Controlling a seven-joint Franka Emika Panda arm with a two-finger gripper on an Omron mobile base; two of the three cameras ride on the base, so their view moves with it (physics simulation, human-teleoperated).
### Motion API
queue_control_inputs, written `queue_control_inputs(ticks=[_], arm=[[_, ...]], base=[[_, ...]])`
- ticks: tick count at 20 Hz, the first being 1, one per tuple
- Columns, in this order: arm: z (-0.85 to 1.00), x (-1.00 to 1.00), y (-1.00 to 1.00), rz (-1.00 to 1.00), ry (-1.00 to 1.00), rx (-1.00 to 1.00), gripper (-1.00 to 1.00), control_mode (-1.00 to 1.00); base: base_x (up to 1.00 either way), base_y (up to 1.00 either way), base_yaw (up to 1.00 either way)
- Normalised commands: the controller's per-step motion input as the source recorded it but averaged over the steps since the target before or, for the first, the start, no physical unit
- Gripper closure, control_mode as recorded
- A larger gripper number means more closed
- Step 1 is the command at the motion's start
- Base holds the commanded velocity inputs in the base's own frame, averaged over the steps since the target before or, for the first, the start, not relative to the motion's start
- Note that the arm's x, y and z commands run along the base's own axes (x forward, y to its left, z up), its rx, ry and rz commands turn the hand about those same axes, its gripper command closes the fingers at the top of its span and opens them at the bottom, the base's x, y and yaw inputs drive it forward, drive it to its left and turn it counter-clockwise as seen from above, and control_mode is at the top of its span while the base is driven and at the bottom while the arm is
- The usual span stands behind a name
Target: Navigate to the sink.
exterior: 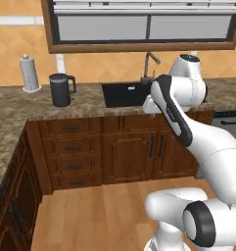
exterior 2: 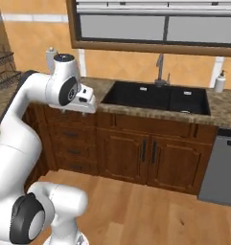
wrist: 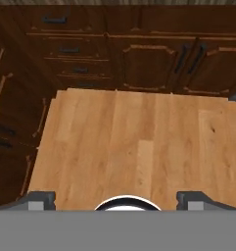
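Black double-bowl sink [exterior 2: 155, 98] set in granite tabletop [exterior 2: 222, 107], gooseneck faucet [exterior 2: 160, 69] behind, black kettle [exterior: 60, 89] left, jaws apart over wooden floor [wrist: 134, 147]

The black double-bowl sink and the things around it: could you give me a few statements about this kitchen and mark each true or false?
1. The black rectangular double-bowl sink is set in a speckled stone counter under a window. True.
2. A black kettle stands inside the sink. False: it stands on the counter, to the sink's left.
3. A grey gooseneck faucet rises behind the sink. True.
4. The pincer holds a cup. False: its fingertips are wide apart with nothing between them, over the wooden floor.
5. A white soap bottle stands on the counter right of the sink. True.
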Motion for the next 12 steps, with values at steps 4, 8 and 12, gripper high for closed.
queue_control_inputs(ticks=[4,8,12], arm=[[0.0,0.0,0.0,0.0,0.0,0.0,-1.0,1.0],[0.0,0.0,0.0,0.0,0.0,0.0,-1.0,1.0],[0.0,0.0,0.0,0.0,0.0,0.0,-1.0,1.0]], base=[[1.0,-0.91,-0.13],[1.0,-0.58,-0.1],[1.0,-0.29,-0.06]])
